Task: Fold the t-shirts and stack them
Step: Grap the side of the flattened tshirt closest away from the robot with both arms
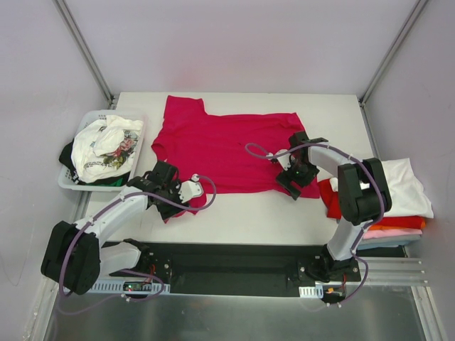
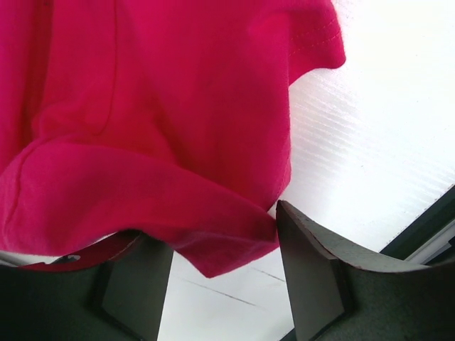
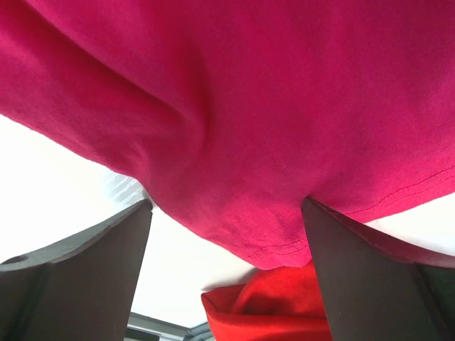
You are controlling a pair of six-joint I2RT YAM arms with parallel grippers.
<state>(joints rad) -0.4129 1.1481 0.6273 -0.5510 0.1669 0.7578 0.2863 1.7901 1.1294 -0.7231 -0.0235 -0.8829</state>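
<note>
From above, the crimson shirt [image 1: 227, 145] lies spread on the white table [image 1: 249, 213], collar side toward the left. The left gripper [image 1: 179, 200] sits at its near left corner and the right gripper [image 1: 290, 177] at its near right hem. A white basket [image 1: 67, 183] at the left edge holds a crumpled white printed shirt [image 1: 106, 145] over a dark one [image 1: 65, 153]. A folded stack at the right edge has a white shirt [image 1: 409, 185] on top, with red [image 1: 330, 199], orange [image 1: 398, 222] and pink [image 1: 391, 232] layers below.

In the left wrist view, the left gripper [image 2: 213, 227] has its jaws spread, a folded corner of the crimson shirt [image 2: 156, 121] lying between them (draped over one finger, not pinched).

In the right wrist view, the right gripper [image 3: 226, 206] has its jaws wide apart, straddling the bunched crimson hem [image 3: 242, 142], not pressing it; the red shirt [image 3: 270, 305] shows just beneath.
</note>
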